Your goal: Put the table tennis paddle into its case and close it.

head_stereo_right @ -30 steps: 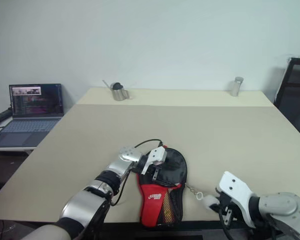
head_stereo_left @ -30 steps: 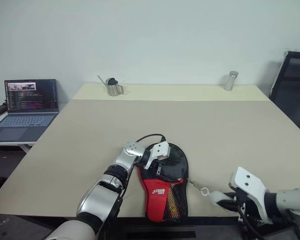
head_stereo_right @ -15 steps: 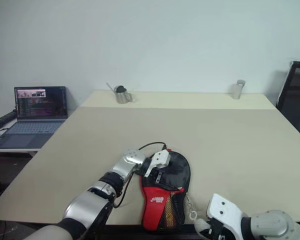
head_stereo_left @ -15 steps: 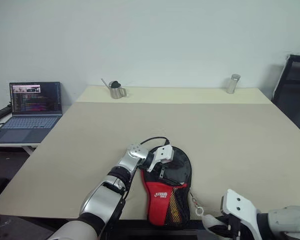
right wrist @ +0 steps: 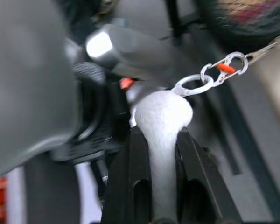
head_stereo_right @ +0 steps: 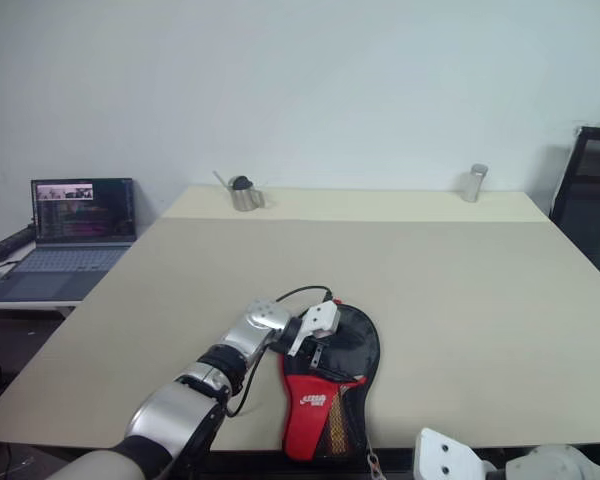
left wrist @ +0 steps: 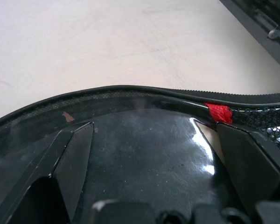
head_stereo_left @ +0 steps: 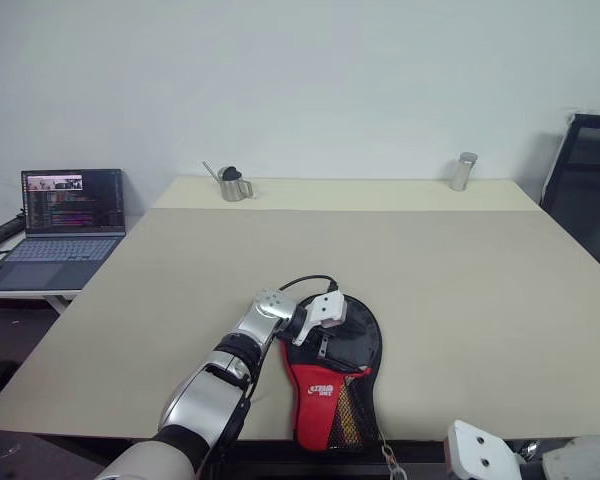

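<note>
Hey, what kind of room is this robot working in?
Probably an office or lab workroom: a large beige table against a plain white wall, an open laptop showing code on a side desk, and a black office chair at the right.

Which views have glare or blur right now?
Left wrist view: bright glare patch on the glossy black face inside the case, the fingers in the foreground soft. Right wrist view: background heavily blurred, the white pull tab and metal ring fairly clear. Eye views: even light, the table without glare.
</note>
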Robot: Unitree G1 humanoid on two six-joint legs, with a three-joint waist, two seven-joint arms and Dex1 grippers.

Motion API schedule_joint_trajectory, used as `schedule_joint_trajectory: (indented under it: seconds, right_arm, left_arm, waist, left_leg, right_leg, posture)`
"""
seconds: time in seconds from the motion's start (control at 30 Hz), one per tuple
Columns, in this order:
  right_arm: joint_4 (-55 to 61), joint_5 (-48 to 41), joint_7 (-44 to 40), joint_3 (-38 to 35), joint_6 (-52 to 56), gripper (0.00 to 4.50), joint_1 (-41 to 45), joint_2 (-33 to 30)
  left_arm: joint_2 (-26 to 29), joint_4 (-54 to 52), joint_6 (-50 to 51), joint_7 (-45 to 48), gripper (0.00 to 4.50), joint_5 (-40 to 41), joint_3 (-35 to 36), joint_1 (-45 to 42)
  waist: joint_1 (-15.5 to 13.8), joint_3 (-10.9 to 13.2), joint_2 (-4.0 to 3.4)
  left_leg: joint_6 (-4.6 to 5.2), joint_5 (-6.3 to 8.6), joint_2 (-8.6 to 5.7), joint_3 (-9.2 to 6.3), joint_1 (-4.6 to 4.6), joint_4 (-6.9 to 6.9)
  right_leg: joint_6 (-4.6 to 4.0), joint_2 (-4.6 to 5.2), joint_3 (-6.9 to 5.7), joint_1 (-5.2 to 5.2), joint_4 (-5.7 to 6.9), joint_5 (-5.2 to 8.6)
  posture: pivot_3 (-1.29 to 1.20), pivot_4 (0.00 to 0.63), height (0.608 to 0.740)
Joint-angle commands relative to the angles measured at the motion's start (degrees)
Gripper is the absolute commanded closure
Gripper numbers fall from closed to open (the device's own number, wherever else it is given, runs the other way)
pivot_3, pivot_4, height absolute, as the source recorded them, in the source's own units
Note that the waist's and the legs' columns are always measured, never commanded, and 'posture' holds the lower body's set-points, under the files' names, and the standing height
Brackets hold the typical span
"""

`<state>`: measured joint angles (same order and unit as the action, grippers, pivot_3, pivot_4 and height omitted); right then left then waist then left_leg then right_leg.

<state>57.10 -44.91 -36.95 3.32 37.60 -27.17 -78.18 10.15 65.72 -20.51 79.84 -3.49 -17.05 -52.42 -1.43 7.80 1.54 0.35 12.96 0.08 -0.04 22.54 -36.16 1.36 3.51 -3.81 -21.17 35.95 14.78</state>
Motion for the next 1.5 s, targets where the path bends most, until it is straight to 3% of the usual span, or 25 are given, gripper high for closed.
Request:
schedule_joint_trajectory:
  seconds: [0.03, 0.27, 0.53, 0.67, 0.7, 0.77, 0.87, 1.07, 1.17, 1.3, 1.5]
  right_arm:
    - [2.9, -4.49, 0.26, 0.64, -7.32, 4.31, -3.53, -4.76]
    - [2.9, -9.68, 6.93, 2.97, -12.28, 4.31, -0.33, -9.46]
    - [2.9, -15.0, 9.2, 1.02, -12.32, 1.59, 1.4, -10.45]
    - [2.9, -25.67, 9.62, -4.68, -11.63, 0.16, 5.87, -11.36]
    - [2.9, -27.54, 10.1, -5.72, -11.09, 0.04, 6.86, -11.27]
    - [1.98, -30.73, 12.68, -8.62, -9.5, 0.04, 9.73, -9.74]
    - [-5.98, -30.76, 16.67, -7.78, -8.21, 0.04, 21.18, -3.47]
    - [-15.22, -16.26, 13.85, 0.97, -6.74, 0.04, 36.05, 12.79]
    - [-19.31, -11.3, 9.41, 5.12, -5.65, 0.04, 40.23, 19.32]
    - [-25.12, -5.4, 4.21, 7.35, -6.57, 0.04, 42.54, 26.36]
    - [-38.66, 4.16, -5.72, 10.6, -10.83, 0.04, 48.96, 36.59]
  left_arm:
    - [1.36, 4.97, 0.66, -1.76, 0.0, -7.3, -4.94, 3.56]
    - [1.5, 5.02, 0.57, -2.27, 0.0, -7.3, -4.78, 3.39]
    - [2.02, 4.76, 0.43, -2.45, 0.0, -7.03, -4.47, 3.7]
    - [2.15, 4.64, 0.32, -2.82, 0.0, -6.82, -4.25, 3.75]
    - [2.21, 4.61, 0.29, -2.86, 0.0, -6.77, -4.2, 3.75]
    - [2.24, 4.37, 0.39, -2.92, 0.0, -6.27, -3.76, 3.75]
    - [2.34, 3.05, 0.6, -2.12, 0.0, -4.35, -2.19, 3.87]
    - [4.27, -5.67, 2.07, 1.73, 0.0, 1.09, 1.89, 5.8]
    - [7.18, -17.88, 7.33, 3.46, 0.0, 5.96, 4.5, 9.52]
    - [11.8, -35.35, 19.17, 1.59, 0.0, 11.86, 7.75, 15.11]
    - [22.91, -63.24, 39.48, -7.4, 0.0, 21.45, 18.81, 26.99]
  waist:
    - [0.0, 0.0, 0.0]
    - [-0.01, -0.02, -0.03]
    - [0.01, -0.03, -0.05]
    - [0.09, 0.01, -0.13]
    - [0.1, 0.01, -0.13]
    - [0.1, 0.01, -0.13]
    - [0.13, 0.02, -0.12]
    - [0.37, 0.22, -0.19]
    - [0.66, 0.57, -0.02]
    - [1.23, 1.39, -0.03]
    - [1.52, 2.72, 0.1]
  left_leg:
    - [-0.02, 0.01, 0.01, -0.01, -0.07, 0.0]
    - [-0.08, 0.05, 0.04, 0.0, -0.18, 0.03]
    - [-0.11, 0.07, 0.18, 0.05, -0.21, 0.03]
    - [-0.4, 0.24, 0.38, 0.17, -0.33, 0.04]
    - [-0.44, 0.26, 0.43, 0.19, -0.37, 0.05]
    - [-0.48, 0.28, 0.49, 0.18, -0.38, 0.06]
    - [-0.52, 0.31, 0.51, 0.23, -0.42, 0.07]
    - [-0.19, 0.11, 0.52, 0.44, -0.3, 0.12]
    - [-0.19, 0.16, 0.48, 0.65, 0.25, 0.09]
    - [-0.18, 0.16, 0.74, 0.66, 0.62, 0.1]
    - [-0.19, 0.16, 0.83, 0.64, 0.79, 0.04]
  right_leg:
    - [-0.07, 0.01, 0.0, -0.01, -0.02, 0.04]
    - [-0.31, 0.05, 0.03, -0.02, -0.06, 0.18]
    - [-0.32, 0.07, -0.03, -0.02, -0.06, 0.19]
    - [-0.33, 0.07, -0.13, -0.03, -0.07, 0.19]
    - [-0.33, 0.07, -0.17, -0.03, -0.07, 0.19]
    - [-0.33, 0.08, -0.24, -0.03, -0.08, 0.19]
    - [-0.34, 0.14, -0.26, -0.04, -0.12, 0.2]
    - [-0.31, 0.4, -0.47, -0.13, -0.42, 0.16]
    - [0.09, 0.45, -0.45, -0.57, 0.02, -0.24]
    - [-0.05, -0.08, -0.41, -1.13, 0.28, -0.19]
    - [-0.24, -0.25, -0.35, -1.6, 0.93, -0.04]
  posture:
    - [0.0, 0.15, 0.74]
    - [0.0, 0.15, 0.74]
    - [0.0, 0.15, 0.74]
    - [0.0, 0.15, 0.74]
    - [0.0, 0.15, 0.74]
    - [0.0, 0.15, 0.74]
    - [0.0, 0.15, 0.74]
    - [0.0, 0.15, 0.74]
    - [0.0, 0.15, 0.74]
    - [0.0, 0.15, 0.74]
    - [0.0, 0.15, 0.74]
